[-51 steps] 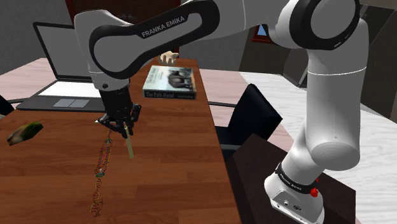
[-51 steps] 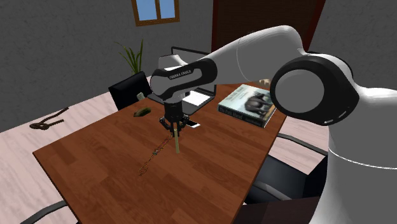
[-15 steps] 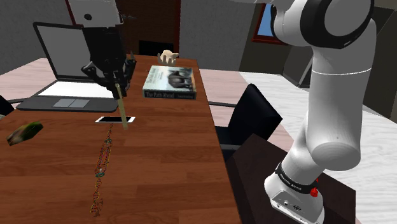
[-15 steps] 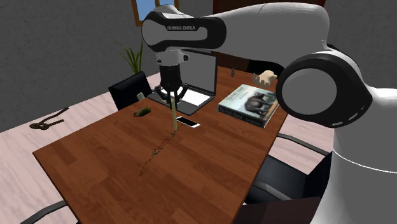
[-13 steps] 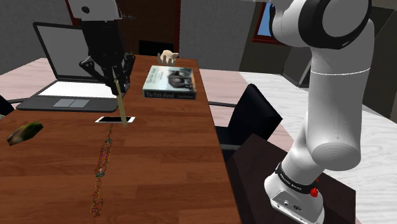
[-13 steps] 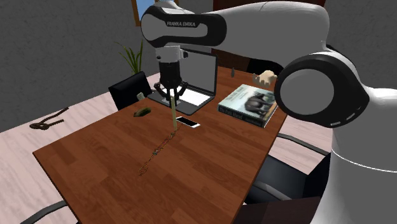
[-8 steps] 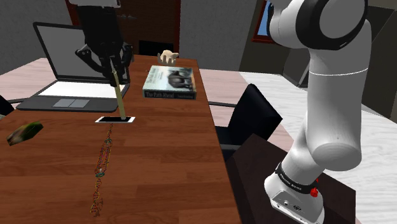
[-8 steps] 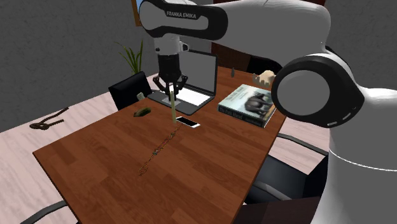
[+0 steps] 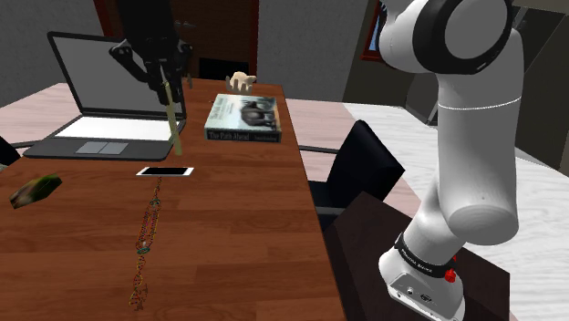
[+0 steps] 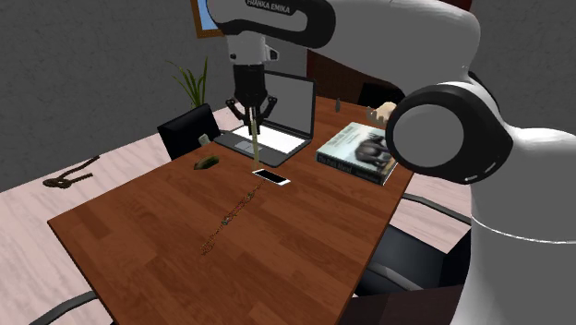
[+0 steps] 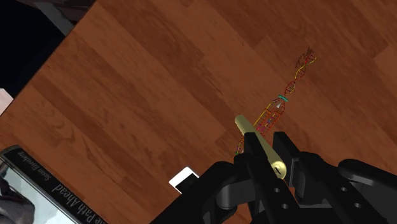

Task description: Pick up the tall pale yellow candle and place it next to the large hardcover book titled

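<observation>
The white arm (image 9: 465, 137) rises from its stand and reaches over a brown wooden desk (image 9: 237, 237). An open laptop (image 9: 91, 128) sits at the desk's far end on the shoulder view's left. A hardcover book (image 9: 244, 117) with a dark animal on its cover lies flat to the right of the laptop.

The black tool (image 9: 162, 80) hangs high in front of the laptop's screen, pointing down, and is clenched on the upper end of the pale yellow candle (image 9: 173, 119). In the wrist view the two fingers press the stick between them, and most of its length juts out past the fingertips. The candle hangs down from the tool, slightly slanted. Its lower end is in the air over the desk, near the laptop's front edge and above a white phone (image 9: 165, 170). The candle is well apart from the book. On the near side of the phone, a thin beaded chain (image 9: 146, 237) lies stretched along the desk.
</observation>
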Action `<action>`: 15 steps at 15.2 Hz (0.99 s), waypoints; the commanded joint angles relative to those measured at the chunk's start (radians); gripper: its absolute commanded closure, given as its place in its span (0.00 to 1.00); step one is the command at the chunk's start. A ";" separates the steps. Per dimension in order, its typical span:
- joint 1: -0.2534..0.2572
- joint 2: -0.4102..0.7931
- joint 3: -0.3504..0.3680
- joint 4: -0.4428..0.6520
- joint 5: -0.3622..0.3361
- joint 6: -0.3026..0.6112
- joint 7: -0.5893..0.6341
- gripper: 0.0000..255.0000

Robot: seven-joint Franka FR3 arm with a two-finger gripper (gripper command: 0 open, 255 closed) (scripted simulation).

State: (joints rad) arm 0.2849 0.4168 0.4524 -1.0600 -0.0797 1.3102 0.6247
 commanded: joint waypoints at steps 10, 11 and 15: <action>-0.176 -0.014 -0.067 -0.092 -0.002 0.068 -0.231 1.00; -0.189 -0.008 -0.073 -0.090 -0.004 0.072 -0.251 1.00; -0.237 0.028 -0.099 -0.064 -0.018 0.079 -0.329 1.00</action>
State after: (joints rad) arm 0.0580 0.4345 0.3590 -1.1370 -0.0938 1.3924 0.3146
